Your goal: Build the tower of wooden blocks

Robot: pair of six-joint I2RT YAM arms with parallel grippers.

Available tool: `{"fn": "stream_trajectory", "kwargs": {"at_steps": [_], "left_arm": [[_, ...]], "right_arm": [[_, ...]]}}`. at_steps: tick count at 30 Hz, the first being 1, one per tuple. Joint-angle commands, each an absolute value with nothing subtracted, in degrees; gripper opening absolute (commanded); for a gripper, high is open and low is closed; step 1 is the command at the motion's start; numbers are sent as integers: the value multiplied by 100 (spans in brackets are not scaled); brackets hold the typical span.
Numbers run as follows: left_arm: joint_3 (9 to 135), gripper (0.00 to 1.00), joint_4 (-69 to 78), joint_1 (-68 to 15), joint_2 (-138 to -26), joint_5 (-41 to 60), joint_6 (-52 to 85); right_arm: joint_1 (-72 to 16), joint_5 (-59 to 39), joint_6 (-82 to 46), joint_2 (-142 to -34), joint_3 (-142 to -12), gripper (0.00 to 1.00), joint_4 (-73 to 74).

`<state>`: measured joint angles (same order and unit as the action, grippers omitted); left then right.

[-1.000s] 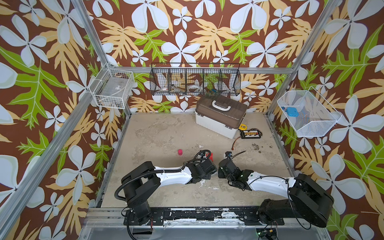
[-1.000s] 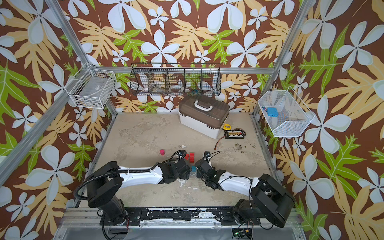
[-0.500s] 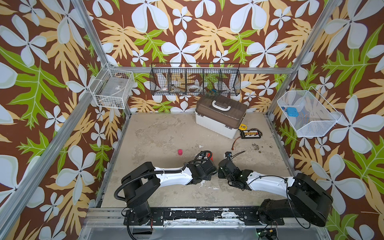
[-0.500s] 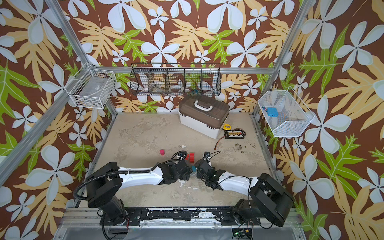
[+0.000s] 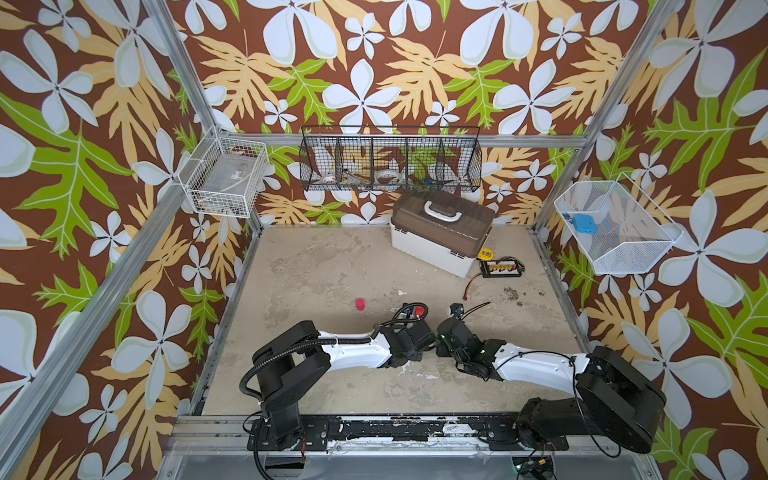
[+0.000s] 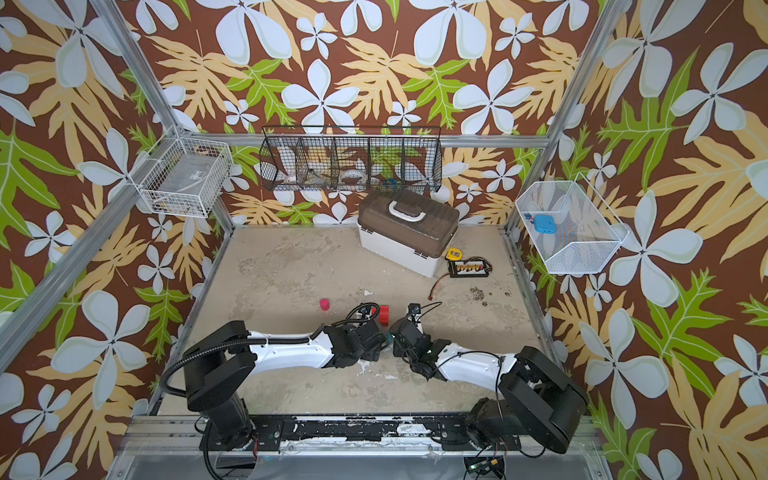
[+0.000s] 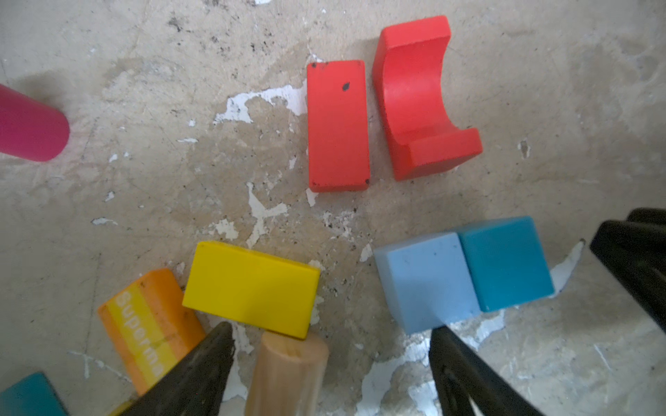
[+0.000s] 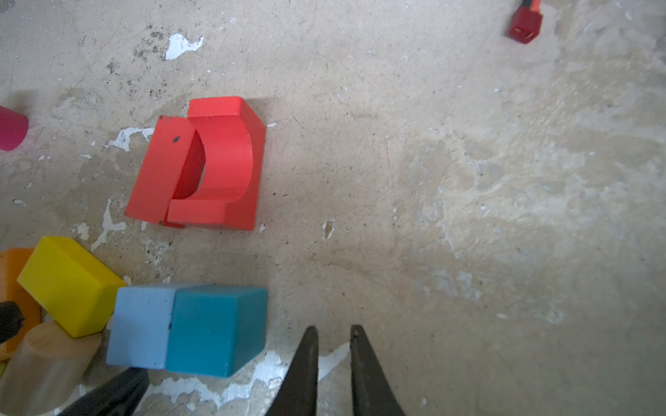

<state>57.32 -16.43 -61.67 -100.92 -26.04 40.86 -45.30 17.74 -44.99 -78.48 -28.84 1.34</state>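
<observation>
No tower stood yet. The wood blocks (image 8: 216, 327) lay loose on the table (image 5: 324, 266) under both arms. A yellow block (image 7: 252, 288), an orange block (image 7: 151, 324) and a bare cylinder (image 7: 288, 371) crowded together. A pale blue cube (image 7: 425, 281) touched a teal cube (image 7: 504, 263), with a red slab (image 7: 338, 126) and a red arch (image 7: 421, 101) just beyond. A pink cylinder (image 5: 360, 304) stood well apart.

The left gripper (image 7: 328, 331) hung empty, its jaws spread wide. The right gripper (image 8: 333, 327) had its jaws almost pressed together, pinching nothing.

The pieces looked light, stiff and smooth-painted, perhaps slippery, so opposite flat faces offered the surest hold. The tabletop was flat, scuffed and flaking. Flowered walls enclosed it, and a white case (image 5: 436, 245) sat at the back.
</observation>
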Motion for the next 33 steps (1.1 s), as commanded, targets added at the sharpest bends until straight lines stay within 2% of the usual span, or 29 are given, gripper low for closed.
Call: {"fn": "stream_trajectory", "kwargs": {"at_steps": [1, 9, 20, 33], "left_arm": [[5772, 87, -1727, -6180, -10046, -2751, 4148], [5765, 87, -1738, -6179, -9970, -2738, 4143], [5536, 87, -1637, -6179, -9327, -2791, 4131], [5544, 87, -1699, -6179, -9356, -2933, 4166]], "right_arm": [[-4535, 1802, -4528, -7853, -2874, 19, 182], [-4534, 1741, -4509, -7971, -2908, 19, 228], [-4529, 1473, -4438, -8460, -3193, 16, 369], [-4528, 1302, -4444, -8642, -3296, 15, 439]]}}
